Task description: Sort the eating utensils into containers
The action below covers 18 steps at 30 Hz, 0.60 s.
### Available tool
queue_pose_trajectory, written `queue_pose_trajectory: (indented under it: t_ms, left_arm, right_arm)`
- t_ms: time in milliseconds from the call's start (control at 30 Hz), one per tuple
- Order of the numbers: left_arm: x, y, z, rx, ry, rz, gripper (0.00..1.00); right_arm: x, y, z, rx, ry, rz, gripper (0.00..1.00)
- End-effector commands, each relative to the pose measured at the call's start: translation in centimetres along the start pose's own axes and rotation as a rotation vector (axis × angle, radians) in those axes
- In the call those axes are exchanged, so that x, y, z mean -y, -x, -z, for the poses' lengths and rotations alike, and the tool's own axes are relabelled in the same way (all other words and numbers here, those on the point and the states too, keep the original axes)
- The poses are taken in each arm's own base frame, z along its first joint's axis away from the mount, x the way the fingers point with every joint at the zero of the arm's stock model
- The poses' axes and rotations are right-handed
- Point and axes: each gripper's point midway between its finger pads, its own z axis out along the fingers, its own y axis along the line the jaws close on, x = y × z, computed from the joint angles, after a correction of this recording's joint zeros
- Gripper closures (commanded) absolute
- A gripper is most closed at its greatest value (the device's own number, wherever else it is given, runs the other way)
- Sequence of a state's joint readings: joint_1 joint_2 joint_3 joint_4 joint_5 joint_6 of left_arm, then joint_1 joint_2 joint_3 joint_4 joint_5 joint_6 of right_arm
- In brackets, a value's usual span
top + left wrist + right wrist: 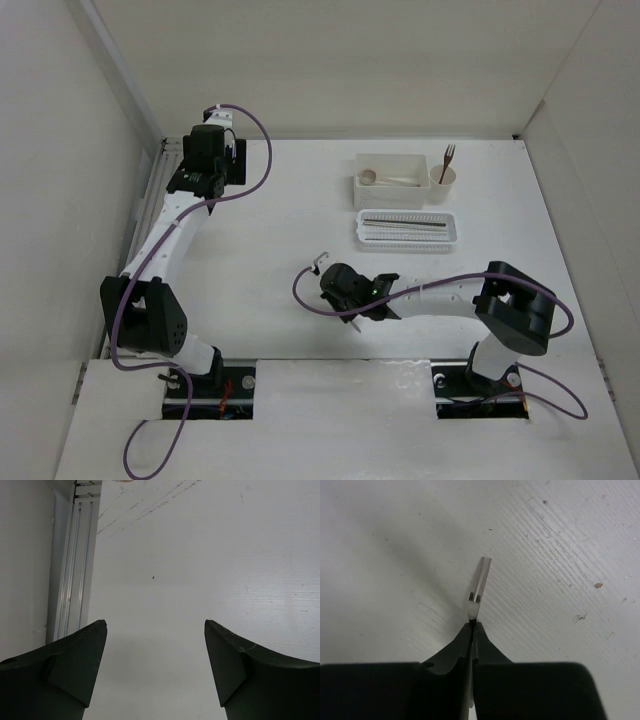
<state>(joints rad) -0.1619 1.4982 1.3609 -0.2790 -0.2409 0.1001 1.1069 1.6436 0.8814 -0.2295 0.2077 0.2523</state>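
Grip check: your right gripper [472, 625] is pinched shut on the small silver fork [479, 587], tines poking past the tips, long axis in line with the fingers. It's well apart from the cup [443, 177], on the cup's near-left. The mesh basket [362, 230] lies partly between, so you'll likely need height there. The left gripper [156, 630] is wide and empty, far left of the cup, so the right arm is nearer. The table [270, 220] around the fork gives open room.

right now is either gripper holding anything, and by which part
The right gripper is shut on the small silver fork, pinching its handle just behind the tines, which stick out in front. The left gripper is open and empty.
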Motion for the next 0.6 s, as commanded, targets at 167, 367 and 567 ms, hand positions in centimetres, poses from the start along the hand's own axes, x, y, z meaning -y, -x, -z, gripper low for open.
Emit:
queue_pose_trajectory:
  t_ms: [167,367,567]
  left_arm:
    - [-0.8,1.0,1.1,0.048,0.022,0.010,0.24]
    - [-0.8,1.0,1.1,0.048,0.022,0.010,0.24]
    - [-1.4,0.7,0.4,0.036,0.039,0.017,0.24]
  right_arm:
    - [1.4,2.1,1.8,0.101,-0.072,-0.023,1.00]
    - [4.0,11.3,7.6,0.375,-0.094,-0.021,1.00]
    - [15.6,22.2,16.6,0.714,-0.207,-0.098,1.00]
